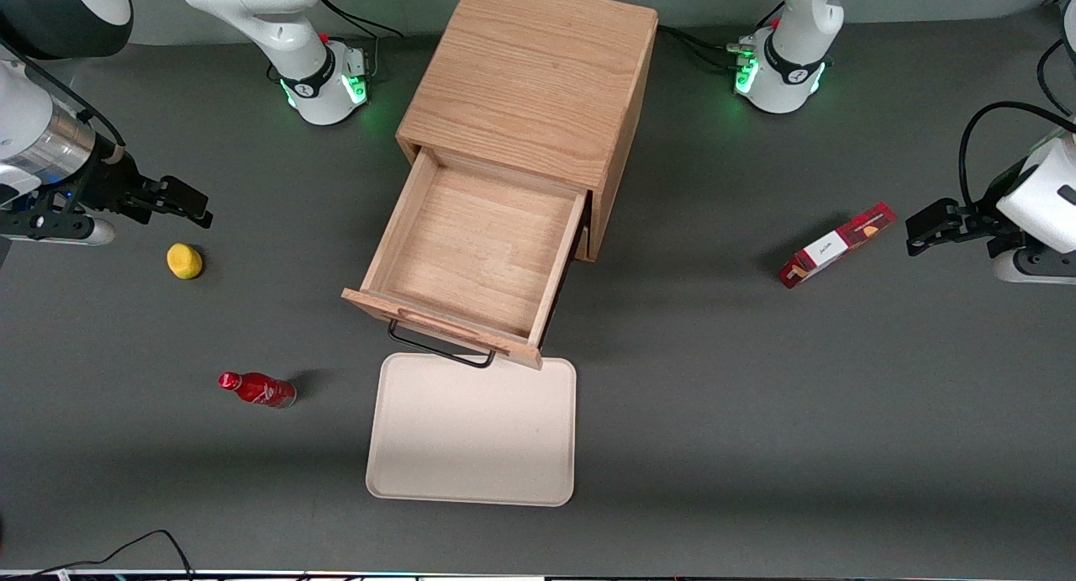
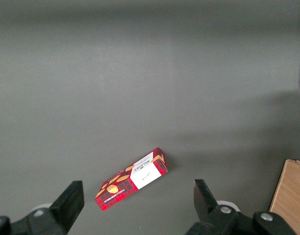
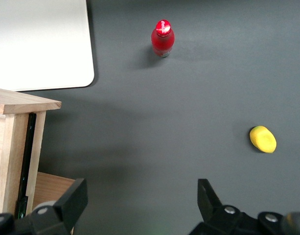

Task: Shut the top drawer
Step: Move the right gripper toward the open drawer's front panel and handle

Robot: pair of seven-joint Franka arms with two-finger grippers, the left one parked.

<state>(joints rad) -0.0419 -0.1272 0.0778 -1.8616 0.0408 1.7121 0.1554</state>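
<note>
The oak cabinet stands mid-table. Its top drawer is pulled far out toward the front camera, an empty light-wood box with a black wire handle under a raised wooden strip. The drawer's corner and side also show in the right wrist view. The lower drawer is hidden beneath it. My right gripper is open and empty, hovering above the table toward the working arm's end, well apart from the drawer; its fingers stand wide apart over bare table.
A cream tray lies just in front of the drawer, nearer the front camera. A yellow lemon lies below my gripper. A red bottle lies nearer the camera. A red snack box lies toward the parked arm's end.
</note>
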